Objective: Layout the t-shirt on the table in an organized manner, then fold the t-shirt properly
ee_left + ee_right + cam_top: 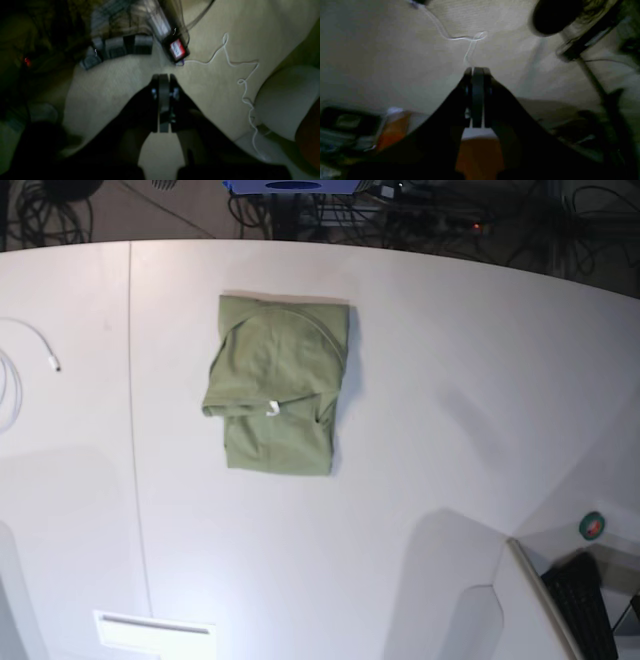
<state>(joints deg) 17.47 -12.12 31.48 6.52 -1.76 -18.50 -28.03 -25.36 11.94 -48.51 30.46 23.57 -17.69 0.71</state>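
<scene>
An olive-green t-shirt lies folded on a large white table, seen from above in the base view. It forms a compact upright rectangle, its long sides running from the far edge toward the near edge. It sits nearer the far edge than the near one, a little left of the middle, just right of a thin dark seam that crosses the table from far to near. The top layer is a folded-over panel with a curved seam line arcing across it. Its lower edge ends partway down, where a small white tag shows. Below that a plain band of cloth extends to the bottom edge. The cloth lies flat, with only soft creases.

A white cable curls at the table's left edge, well apart from the shirt.

Neither arm appears in the base view. In the wrist views, both dim and blurred, the left gripper and the right gripper each have their jaws pressed together, holding nothing.
</scene>
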